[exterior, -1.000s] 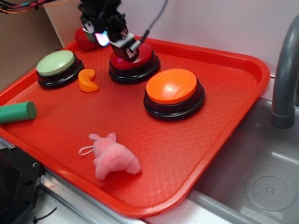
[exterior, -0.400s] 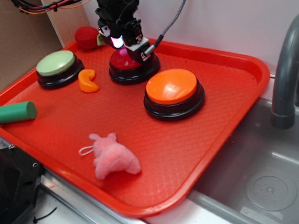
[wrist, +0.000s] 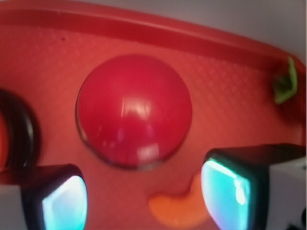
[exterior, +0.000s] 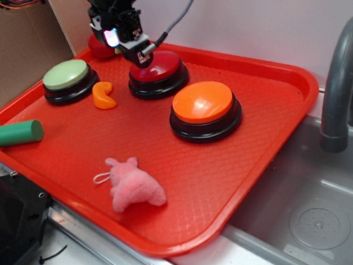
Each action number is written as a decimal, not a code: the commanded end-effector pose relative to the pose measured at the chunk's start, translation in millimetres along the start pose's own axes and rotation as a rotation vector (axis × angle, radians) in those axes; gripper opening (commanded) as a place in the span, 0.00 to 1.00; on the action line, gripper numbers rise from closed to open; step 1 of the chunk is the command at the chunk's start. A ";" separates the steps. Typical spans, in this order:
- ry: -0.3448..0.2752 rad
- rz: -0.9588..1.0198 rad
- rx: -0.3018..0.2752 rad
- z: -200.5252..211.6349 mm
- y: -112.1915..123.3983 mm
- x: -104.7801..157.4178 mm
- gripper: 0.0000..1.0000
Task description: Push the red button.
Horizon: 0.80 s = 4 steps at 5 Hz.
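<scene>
- red button (exterior: 160, 67): glossy dark red cap, black base
- orange button (exterior: 203, 102): orange cap, black base
- green button (exterior: 66, 74): pale green cap, black base
- tray (exterior: 266, 111): red, fine diamond texture
- plush toy (exterior: 133, 187): pink
- cylinder (exterior: 17, 133): green
- claw (exterior: 135, 49): black, cyan glow

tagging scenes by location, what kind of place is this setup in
Probably a toy kitchen counter used as a robot test bench: a grey sink with a faucet sits beside a red tray of push buttons, and a cardboard panel stands behind.
</scene>
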State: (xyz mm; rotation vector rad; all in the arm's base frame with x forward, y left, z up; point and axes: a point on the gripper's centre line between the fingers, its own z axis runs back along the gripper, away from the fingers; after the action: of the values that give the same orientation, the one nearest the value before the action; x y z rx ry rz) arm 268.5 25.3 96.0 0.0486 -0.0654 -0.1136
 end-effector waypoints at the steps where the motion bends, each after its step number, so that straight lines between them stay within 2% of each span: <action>1: -0.069 0.054 0.037 44.5 4.4 1.3 1.00; 2: -0.063 0.045 0.003 51.4 3.1 -3.6 1.00; 4: -0.030 0.086 -0.021 67.8 0.5 -19.4 1.00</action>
State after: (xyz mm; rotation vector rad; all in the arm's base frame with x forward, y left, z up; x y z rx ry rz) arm 234.0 23.5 139.8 0.0129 -0.0094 -0.0371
